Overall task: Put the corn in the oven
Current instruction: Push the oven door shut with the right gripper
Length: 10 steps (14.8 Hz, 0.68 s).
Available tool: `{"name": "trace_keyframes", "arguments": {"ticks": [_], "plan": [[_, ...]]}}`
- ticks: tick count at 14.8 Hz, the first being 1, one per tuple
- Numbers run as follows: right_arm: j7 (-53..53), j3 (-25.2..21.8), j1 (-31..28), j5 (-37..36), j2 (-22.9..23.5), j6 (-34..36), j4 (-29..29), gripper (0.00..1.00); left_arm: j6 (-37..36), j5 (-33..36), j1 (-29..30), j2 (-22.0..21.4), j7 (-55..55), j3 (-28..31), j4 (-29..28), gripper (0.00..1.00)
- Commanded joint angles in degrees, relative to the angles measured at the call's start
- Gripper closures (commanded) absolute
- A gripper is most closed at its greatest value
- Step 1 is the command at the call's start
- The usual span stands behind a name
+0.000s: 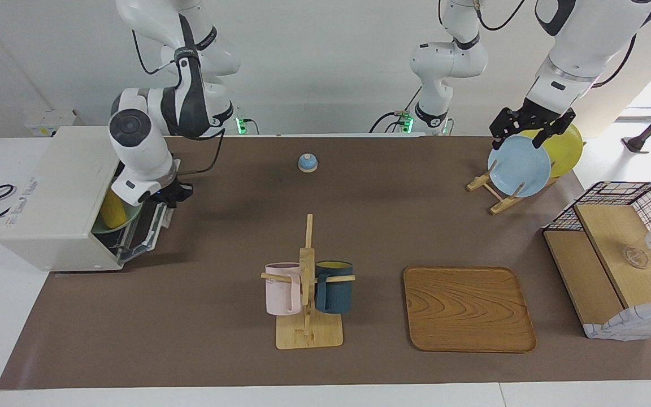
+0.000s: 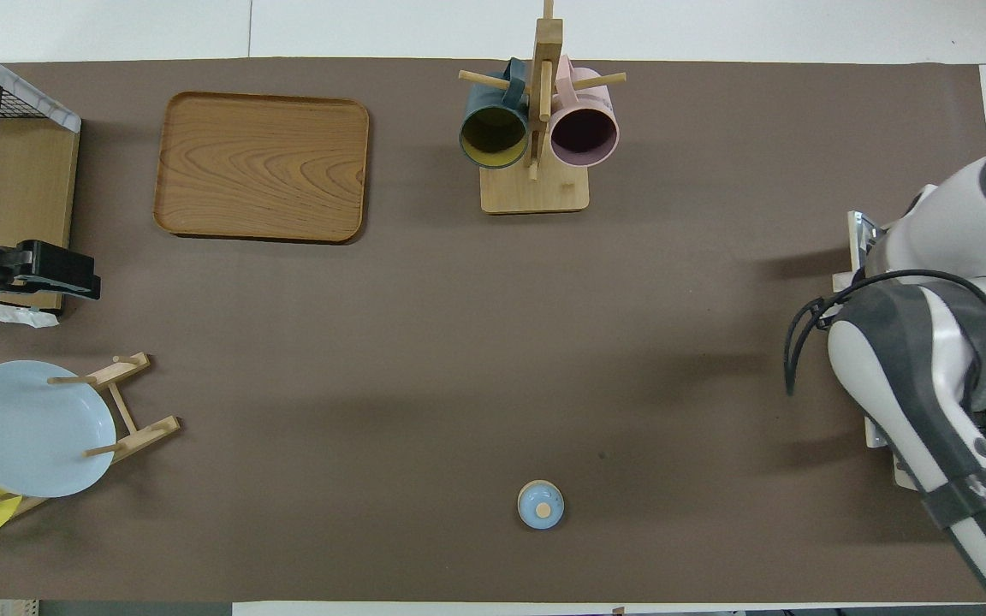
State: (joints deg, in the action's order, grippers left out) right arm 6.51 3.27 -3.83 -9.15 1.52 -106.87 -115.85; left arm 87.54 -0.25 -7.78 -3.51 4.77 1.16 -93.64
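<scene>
Boxy off-white toaster oven (image 1: 63, 195) sits at the right arm's end of the brown worktop (image 1: 235, 237), about 9 o'clock in the facing view. Its dark glass drop-down door (image 1: 146, 227) is tilted up, partly raised, not shut. Bright yellow corn cob (image 1: 112, 209) lies on a pale green plate (image 1: 115, 225) inside the oven, visible through the gap.

Right gripper (image 1: 172, 192) is at the top edge of the oven door, touching or just beside it; cannot tell how its jaws stand.

Small blue round knob-topped lid (image 1: 307, 163) at 12 o'clock, near the robots. Wooden mug tree (image 1: 307, 282) at 6 o'clock carries a pink mug (image 1: 282, 288) and a dark teal mug (image 1: 334, 286). Wooden rectangular tray (image 1: 468, 308) beside it, toward the left arm's end.

Wooden plate rack (image 1: 498, 192) at 2 o'clock holds a light blue round plate (image 1: 519, 165) and a round yellow plate (image 1: 564, 144), both upright. Left gripper (image 1: 523, 125) hangs high between the plate rack and the wooden box, jaws spread apart, holding nothing; arm waits.

Wooden box with wire basket (image 1: 613, 260) at 4 o'clock, at the left arm's end.
</scene>
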Motion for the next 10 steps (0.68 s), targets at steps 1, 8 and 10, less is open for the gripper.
{"name": "trace_keyframes", "arguments": {"ticks": [1, 8, 10], "plan": [[5.87, -0.81, -4.42, -2.19, -1.34, 0.61, -0.52, 1.0, -0.43, 0.08, 0.84, 1.65, -0.64, -0.28, 0.82, 0.0], [12.74, -0.9, -6.89, -2.19, -4.41, 2.45, -0.43, 1.0, -0.7, 0.16, 0.57, 0.26, -0.64, -0.45, 1.8, 0.0], [12.74, -0.64, -6.27, -2.19, -5.12, 3.77, -0.26, 1.0, -0.61, 0.16, 0.58, 0.25, -0.64, -0.63, 1.89, 0.0]]}}
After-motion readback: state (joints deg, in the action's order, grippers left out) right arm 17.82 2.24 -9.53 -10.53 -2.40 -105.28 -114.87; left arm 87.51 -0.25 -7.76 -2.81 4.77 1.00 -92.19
